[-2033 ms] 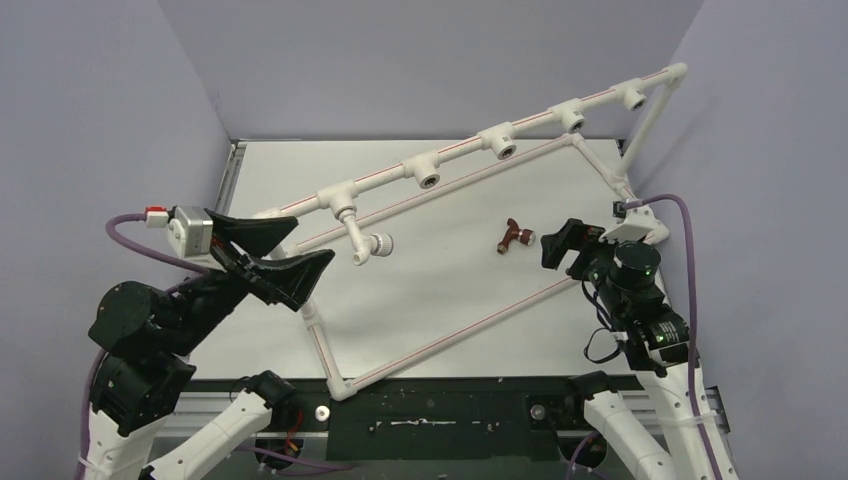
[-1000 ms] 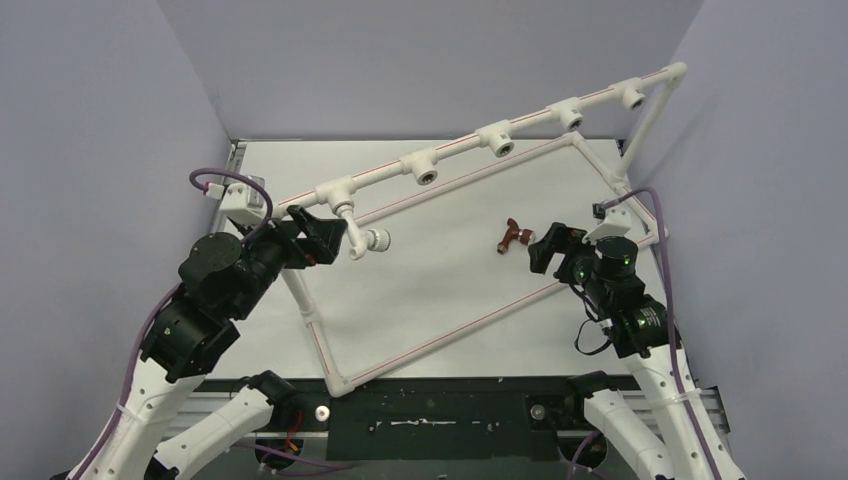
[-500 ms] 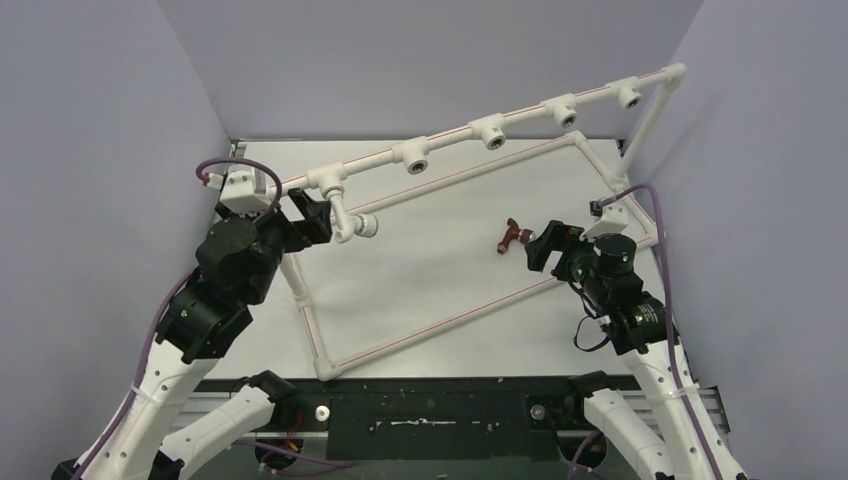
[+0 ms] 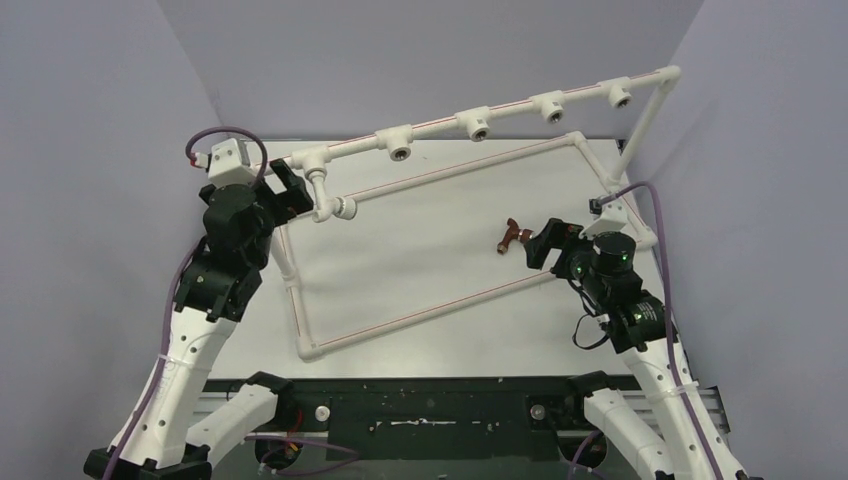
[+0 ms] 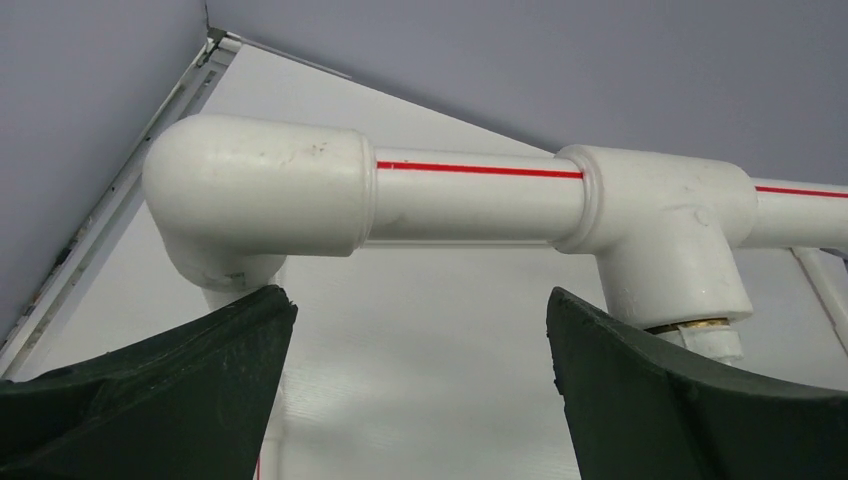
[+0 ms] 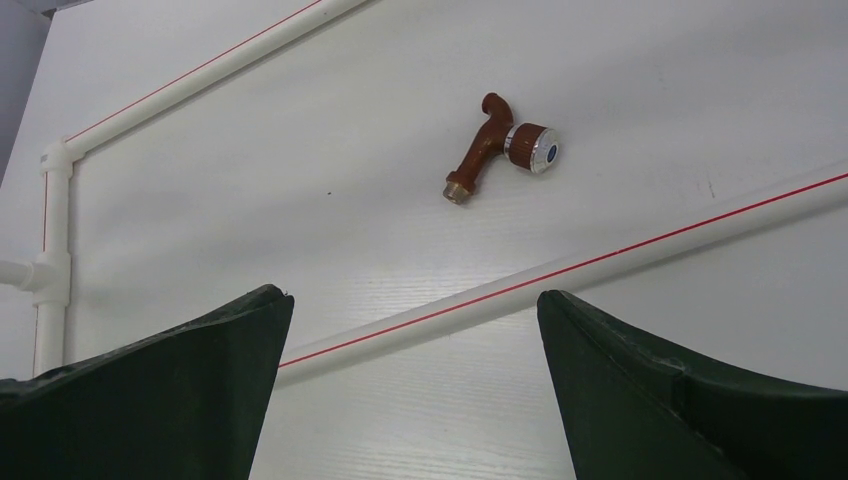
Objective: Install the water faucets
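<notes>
The pipe frame (image 5: 470, 190) has slid back-left with the left claw (image 5: 420, 320), jaws apart at its corner; the white faucet (image 4: 325, 195) looks seated, while the brown faucet (image 6: 478, 148) lies uninstalled on the desk (image 4: 420, 260) before the spread right claw (image 6: 412, 300).

A white pipe frame (image 5: 470, 195) (red-striped) is set askew on the white table (image 4: 430, 240); tee sockets (image 4: 472, 124) are spaced along its raised rail.

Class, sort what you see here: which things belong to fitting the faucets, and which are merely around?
Belongs to the job:
brown faucet, white faucet, pipe frame, left gripper, right gripper

Merely around:
table, purple cable
</notes>
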